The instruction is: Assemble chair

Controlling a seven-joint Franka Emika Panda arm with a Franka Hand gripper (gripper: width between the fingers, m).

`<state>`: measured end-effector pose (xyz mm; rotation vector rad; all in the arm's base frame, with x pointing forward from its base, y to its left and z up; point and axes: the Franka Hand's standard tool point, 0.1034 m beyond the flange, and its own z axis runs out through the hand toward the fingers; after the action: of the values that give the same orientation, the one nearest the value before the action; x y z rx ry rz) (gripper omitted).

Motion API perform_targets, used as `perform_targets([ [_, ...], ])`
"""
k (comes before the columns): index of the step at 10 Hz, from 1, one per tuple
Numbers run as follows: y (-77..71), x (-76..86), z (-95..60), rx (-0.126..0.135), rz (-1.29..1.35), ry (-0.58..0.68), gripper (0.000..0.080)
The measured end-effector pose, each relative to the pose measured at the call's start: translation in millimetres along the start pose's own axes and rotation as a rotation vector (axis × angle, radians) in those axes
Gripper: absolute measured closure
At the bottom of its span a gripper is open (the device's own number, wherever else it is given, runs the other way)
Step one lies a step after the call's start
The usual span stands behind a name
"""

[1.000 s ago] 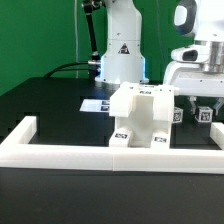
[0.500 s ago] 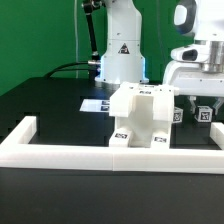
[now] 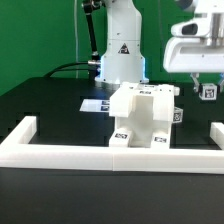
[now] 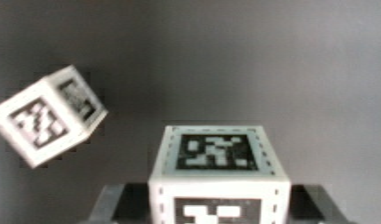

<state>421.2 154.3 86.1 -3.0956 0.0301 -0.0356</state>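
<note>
The partly built chair (image 3: 140,115), a white blocky body with square tags on its front, stands mid-table just behind the white border frame. My gripper (image 3: 208,90) hangs above the table at the exterior view's right, shut on a small white tagged chair piece (image 3: 208,92). In the wrist view that piece (image 4: 215,160) sits between my dark fingers (image 4: 119,203), a tag on its top face and one on its side. The gripper (image 4: 213,208) holds it clear of the dark tabletop. Another tagged white piece (image 4: 48,110) lies on the table below, off to one side.
The long white border frame (image 3: 60,152) runs along the table's front with raised ends at both sides. The marker board (image 3: 97,104) lies flat behind the chair. The arm's white base (image 3: 122,55) stands at the back. A small tagged part (image 3: 179,114) rests beside the chair.
The gripper has risen from table level at the exterior view's right, lifting the small tagged piece with it. The chair body has not moved.
</note>
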Motion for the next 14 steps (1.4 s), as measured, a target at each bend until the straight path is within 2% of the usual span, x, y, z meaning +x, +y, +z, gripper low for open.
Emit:
perform_targets([
  [2,24.4,15.4,-17.3,0.009,-0.039,-0.009,0.0512],
  [4,38.4,34.5,-32.9,0.010,-0.050,0.000,0.0512],
  [8,39.7,33.8,-31.1,0.007,-0.055,-0.001,0.0512],
  [10,63.3,42.4,-34.5,-0.008,-0.171,0.018,0.0512],
  [12,91.5,61.4,-44.2,-0.018,-0.280,0.043,0.0512],
  [13,98.0,73.5,-52.4,-0.023,-0.298,0.058,0.0512],
  [14,96.7,77.4,-54.9,-0.029,-0.309,0.067,0.0512],
])
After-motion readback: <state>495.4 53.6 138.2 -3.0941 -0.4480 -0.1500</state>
